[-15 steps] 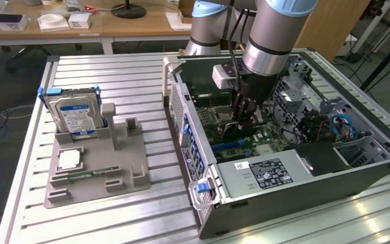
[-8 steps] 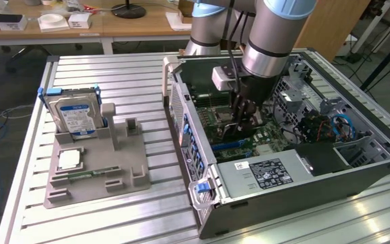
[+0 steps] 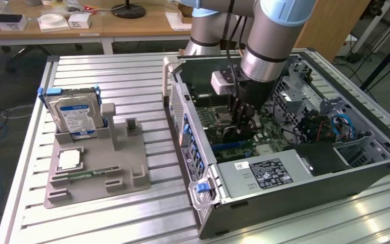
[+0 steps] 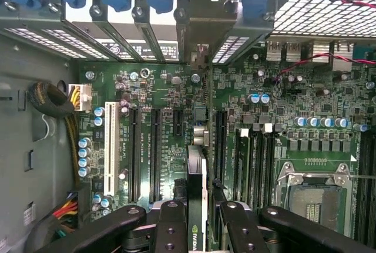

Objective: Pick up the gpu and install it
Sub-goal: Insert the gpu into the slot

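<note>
Surface: I'm looking at a slatted metal surface [image 3: 114, 76] that carries everything in the scene.
Computer case: an open tower [image 3: 357, 173] lies on its side towards the exterior view's right, with its inside facing up.
Arm: the grey arm [image 3: 269, 46] comes down from above into the middle of the case.
Parts tray: a grey moulded tray [image 3: 124, 162] sits on the surface just beside the case, on the exterior view's left.
Motherboard: the green board [image 4: 153, 88] covers the case floor, and the arm is directly over it.
Power supply: a grey box with a black label [image 3: 269, 173] sits in the near end of the case.
Hard drive: a silver drive with a blue-white label [image 3: 73, 114] stands upright in the far end of the tray.
Hand: the hand [image 3: 242, 119] is low inside the case. I read it as clamped on the gpu, with its black fingers [image 4: 170, 223] on either side of the card.
Gpu: the dark card [image 4: 195, 176] is held edge-on in the hand, over the motherboard and between two long black expansion slots [image 4: 155, 153]. Its far end points at the rear bracket openings. I cannot tell whether its lower edge touches the board.
Processor socket: the silver-framed socket [image 4: 314, 200] is on the board, to one side of the card and apart from it.
White slot: a long white slot [image 4: 109, 147] lies parallel to the black ones, on the side away from the socket.
Processor chip: a square silver chip [image 3: 69, 159] lies flat in the tray in front of the drive.
Memory stick: a narrow green stick [image 3: 90, 173] lies in the tray just beside the chip.
</note>
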`<state>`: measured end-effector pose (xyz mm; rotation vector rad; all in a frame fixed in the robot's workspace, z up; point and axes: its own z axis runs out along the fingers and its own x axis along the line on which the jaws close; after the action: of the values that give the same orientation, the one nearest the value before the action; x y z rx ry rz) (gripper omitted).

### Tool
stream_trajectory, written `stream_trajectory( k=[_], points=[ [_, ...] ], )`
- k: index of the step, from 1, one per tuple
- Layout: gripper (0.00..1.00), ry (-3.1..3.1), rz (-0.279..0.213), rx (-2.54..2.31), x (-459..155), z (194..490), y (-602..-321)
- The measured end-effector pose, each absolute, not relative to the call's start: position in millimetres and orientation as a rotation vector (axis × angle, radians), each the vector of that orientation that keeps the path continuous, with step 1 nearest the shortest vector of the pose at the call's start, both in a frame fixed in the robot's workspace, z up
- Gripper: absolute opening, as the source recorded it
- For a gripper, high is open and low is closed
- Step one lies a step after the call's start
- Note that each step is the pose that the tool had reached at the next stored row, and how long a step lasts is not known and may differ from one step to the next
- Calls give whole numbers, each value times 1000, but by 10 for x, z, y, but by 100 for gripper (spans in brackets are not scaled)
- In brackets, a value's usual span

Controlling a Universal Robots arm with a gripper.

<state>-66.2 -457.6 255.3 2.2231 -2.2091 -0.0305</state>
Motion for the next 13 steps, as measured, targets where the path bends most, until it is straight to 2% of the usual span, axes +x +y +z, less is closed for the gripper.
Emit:
stream_trajectory(
  k=[13],
  points=[
    [26,-2215,-30,2217,-676,2477,-4576]
  ],
)
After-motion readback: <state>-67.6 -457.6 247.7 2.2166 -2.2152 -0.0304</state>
